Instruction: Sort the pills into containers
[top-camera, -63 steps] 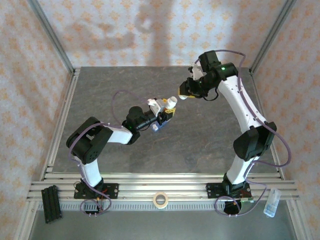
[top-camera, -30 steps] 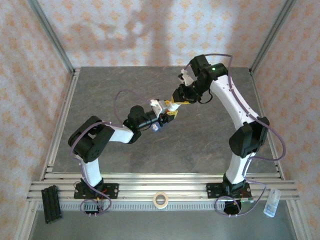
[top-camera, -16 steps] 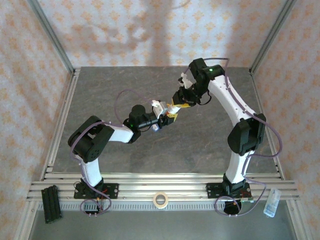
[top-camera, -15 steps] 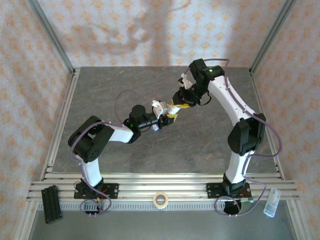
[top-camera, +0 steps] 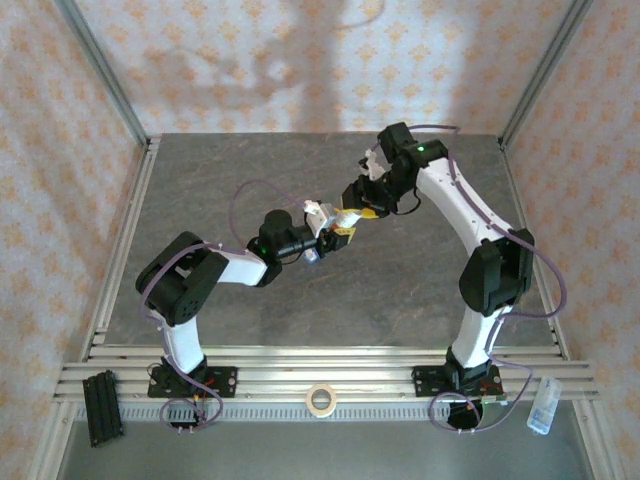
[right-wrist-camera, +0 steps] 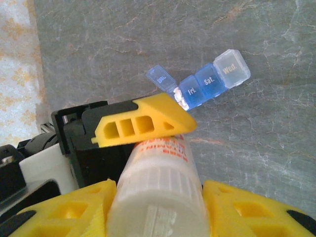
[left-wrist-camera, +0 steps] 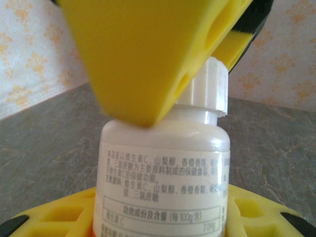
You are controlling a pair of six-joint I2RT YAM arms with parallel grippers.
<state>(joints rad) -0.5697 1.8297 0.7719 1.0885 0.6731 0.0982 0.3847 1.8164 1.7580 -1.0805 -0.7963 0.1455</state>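
My left pincer (top-camera: 328,233) clamps the bottle (left-wrist-camera: 165,163); my right pincer (right-wrist-camera: 158,207) flanks its cap (left-wrist-camera: 207,84), and I cannot tell if it grips. A few pills (right-wrist-camera: 179,98) lie in the containers (right-wrist-camera: 207,84); I judge most of the sorting is left.

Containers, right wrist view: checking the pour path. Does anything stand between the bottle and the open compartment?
Yes. The bottle has its cap on, flanked by fingers of the right gripper; a yellow finger of the left gripper lies across the view between bottle and containers.

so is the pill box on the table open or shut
Partly open: one blue lid is flipped up with white pills showing inside; the Fri, Sat and Wed lids of the containers lie shut.
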